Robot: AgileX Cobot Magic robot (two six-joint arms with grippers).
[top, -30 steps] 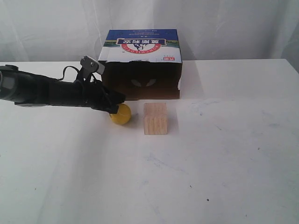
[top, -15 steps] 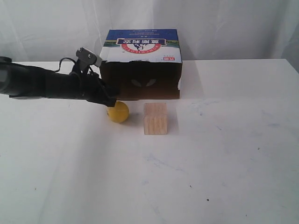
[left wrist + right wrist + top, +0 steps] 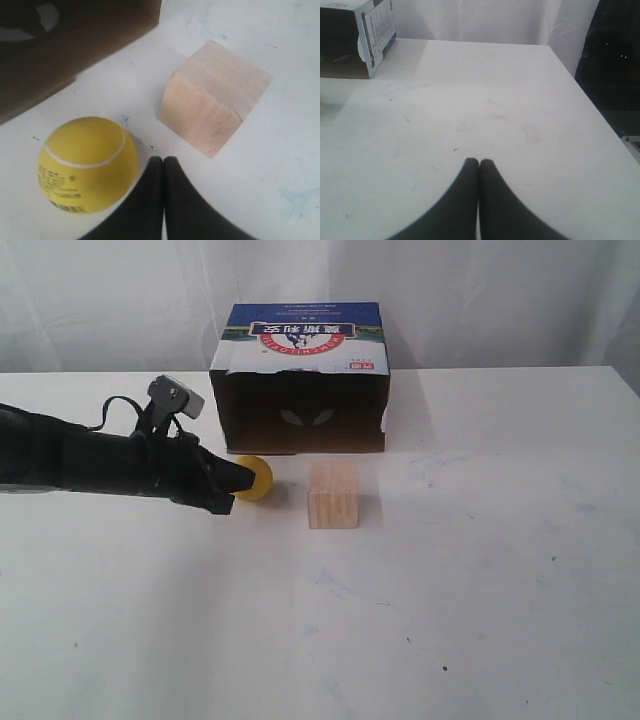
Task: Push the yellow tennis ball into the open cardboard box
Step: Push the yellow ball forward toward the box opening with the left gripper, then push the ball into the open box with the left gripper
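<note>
The yellow tennis ball [image 3: 254, 477] [image 3: 87, 162] rests on the white table just in front of the open cardboard box [image 3: 300, 380] [image 3: 75, 45], near the left part of its dark opening. My left gripper [image 3: 240, 480] [image 3: 163, 161] is shut with nothing in it; its black tips are just in front of the ball, not touching it. The right gripper [image 3: 479, 162] is shut and empty over bare table, far from the ball, and does not show in the exterior view.
A pale wooden cube [image 3: 333, 494] [image 3: 212, 97] stands to the right of the ball, in front of the box. The table's right edge [image 3: 600, 115] drops off beside the right gripper. White curtains hang behind the table.
My left arm has drawn back leftward, its tips now just in front of the ball. The ball has shifted slightly toward the box's opening.
</note>
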